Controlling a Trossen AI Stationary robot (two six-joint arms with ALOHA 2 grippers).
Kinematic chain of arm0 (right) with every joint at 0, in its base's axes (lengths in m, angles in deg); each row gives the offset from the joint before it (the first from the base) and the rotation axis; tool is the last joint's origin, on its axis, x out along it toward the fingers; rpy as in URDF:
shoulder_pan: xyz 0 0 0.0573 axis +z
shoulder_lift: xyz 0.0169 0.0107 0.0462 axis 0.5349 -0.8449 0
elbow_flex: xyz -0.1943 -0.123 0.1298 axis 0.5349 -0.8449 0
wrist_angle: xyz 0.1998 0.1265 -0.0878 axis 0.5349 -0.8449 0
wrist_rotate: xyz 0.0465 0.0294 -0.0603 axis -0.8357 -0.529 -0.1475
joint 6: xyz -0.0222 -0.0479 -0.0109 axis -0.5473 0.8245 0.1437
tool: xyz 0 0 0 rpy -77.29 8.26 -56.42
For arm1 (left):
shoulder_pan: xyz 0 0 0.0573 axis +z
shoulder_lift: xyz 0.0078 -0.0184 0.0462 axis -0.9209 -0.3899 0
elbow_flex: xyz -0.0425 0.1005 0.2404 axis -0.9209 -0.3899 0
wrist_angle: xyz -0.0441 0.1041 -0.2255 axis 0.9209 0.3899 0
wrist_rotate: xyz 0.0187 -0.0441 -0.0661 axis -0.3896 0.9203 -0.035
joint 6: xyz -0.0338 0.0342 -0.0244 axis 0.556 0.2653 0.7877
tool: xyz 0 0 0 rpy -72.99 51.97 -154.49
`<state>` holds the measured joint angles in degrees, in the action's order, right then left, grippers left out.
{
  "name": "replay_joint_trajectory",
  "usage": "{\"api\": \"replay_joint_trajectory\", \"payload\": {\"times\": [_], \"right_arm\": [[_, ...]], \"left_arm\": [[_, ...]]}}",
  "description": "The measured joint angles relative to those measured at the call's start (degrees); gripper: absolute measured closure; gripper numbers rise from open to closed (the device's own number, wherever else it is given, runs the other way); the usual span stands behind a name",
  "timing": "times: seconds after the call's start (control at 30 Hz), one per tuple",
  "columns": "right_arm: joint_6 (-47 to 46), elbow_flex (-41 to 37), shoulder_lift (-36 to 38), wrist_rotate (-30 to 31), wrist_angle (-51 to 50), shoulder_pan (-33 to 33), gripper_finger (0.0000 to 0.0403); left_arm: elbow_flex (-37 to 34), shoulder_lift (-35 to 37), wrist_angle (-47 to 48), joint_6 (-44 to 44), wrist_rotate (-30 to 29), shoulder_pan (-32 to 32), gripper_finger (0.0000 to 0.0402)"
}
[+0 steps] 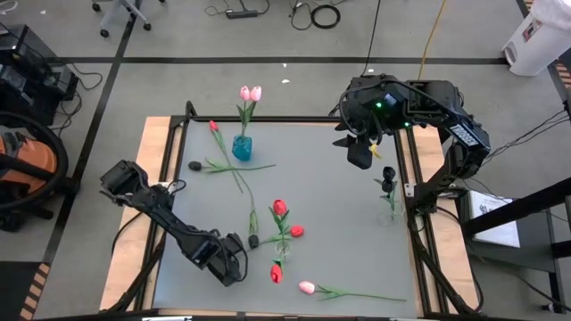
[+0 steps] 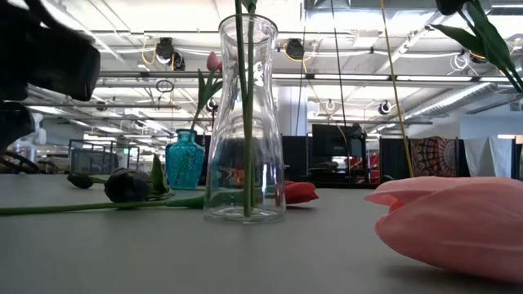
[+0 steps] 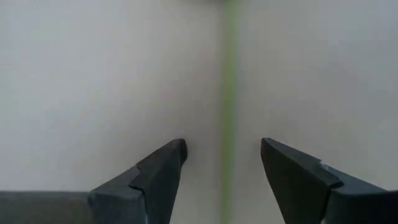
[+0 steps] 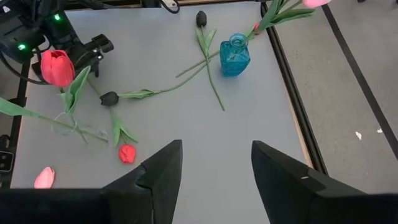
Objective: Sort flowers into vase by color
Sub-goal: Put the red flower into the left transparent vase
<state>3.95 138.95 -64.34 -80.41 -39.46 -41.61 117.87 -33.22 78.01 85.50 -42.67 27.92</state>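
The left gripper is seen low over the near left part of the grey table. Its fingers are spread apart, and in the left wrist view a thin green stem is seen lying on the table in line with the gap between them, untouched. Nothing is held.

Toward the far left, a blue vase stands upright with pink tulips in it. A red tulip lies just beside it, and two black tulips lie on the table with their stems crossed near the vase.

Near the middle, a clear glass vase stands upright and holds two red tulips. One more red tulip lies on the table near it, and a pink tulip lies at the near edge, its stem stretched toward the right.

The right gripper is held high above the far right part of the table, fingers parted and empty. Close to the right edge, two black tulips are seen standing in a clear vase.
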Motion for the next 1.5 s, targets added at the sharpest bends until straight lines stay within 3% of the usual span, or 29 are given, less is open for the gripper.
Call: {"api": "replay_joint_trajectory", "payload": {"times": [0.6, 0.87, 1.23, 1.37, 1.5], "right_arm": [[-0.02, 0.0, 0.0, 0.01, 0.0, 0.02, 0.0218], [-0.02, 0.0, -0.02, 0.0, 0.0, 0.02, 0.0218], [-0.22, 0.0, 0.0, 0.0, 0.0, 0.02, 0.0218], [-0.22, 0.0, 0.0, 0.0, 0.0, 0.0, 0.0218], [-0.22, 0.0, -0.02, 0.0, 0.0, 0.02, 0.0218]], "left_arm": [[-0.28, -0.13, 2.29, 5.95, -1.95, 0.04, 0.0171], [-0.23, -0.13, 8.77, 5.97, -1.13, 0.11, 0.0171], [0.57, -0.2, 5.09, 5.79, -1.74, 0.07, 0.0171], [0.66, -0.2, 4.76, 5.77, -1.86, 0.07, 0.0192], [0.72, -0.2, 4.53, 5.77, -1.85, 0.07, 0.0238]]}}
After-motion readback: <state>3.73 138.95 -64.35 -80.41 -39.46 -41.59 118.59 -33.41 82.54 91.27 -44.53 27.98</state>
